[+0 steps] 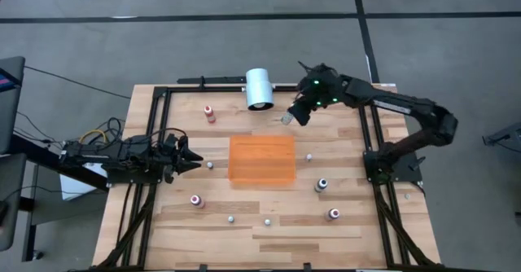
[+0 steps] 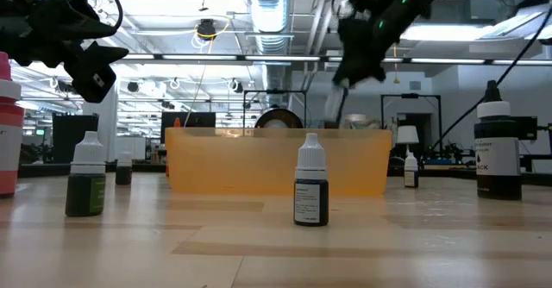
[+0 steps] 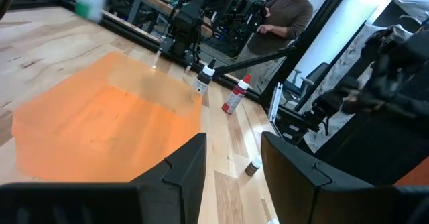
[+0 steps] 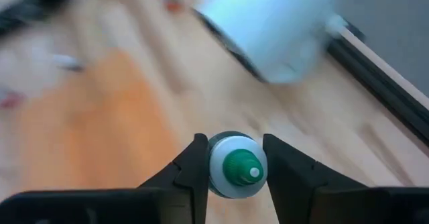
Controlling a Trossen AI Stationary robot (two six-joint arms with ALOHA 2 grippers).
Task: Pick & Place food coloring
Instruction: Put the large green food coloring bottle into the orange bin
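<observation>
My right gripper (image 1: 291, 116) is shut on a small food coloring bottle (image 4: 234, 165) with a white top and a green tip. It hovers between the large white cylinder (image 1: 260, 89) and the far edge of the orange tray (image 1: 260, 160). Other small bottles stand upright on the table: a red one (image 1: 209, 113) at the far left, a pink one (image 1: 197, 200) near left, a dark one (image 1: 321, 185) and a reddish one (image 1: 334, 214) near right. My left gripper (image 1: 192, 158) waits open, left of the tray. My right gripper pinches the bottle's white upper part (image 4: 220, 174) between its two fingers, one on each side, just below the green tip. The fingers slant down from the table's far right. The bottle hangs below them (image 2: 335, 107), lifted clear of the table.
The white cylinder lies on its side at the far edge. Tiny white-capped bottles (image 1: 210, 164) (image 1: 308, 156) (image 1: 230, 219) dot the boards around the tray. A black frame rail (image 1: 368, 133) runs along the right side. A person (image 3: 281, 16) stands beyond the table.
</observation>
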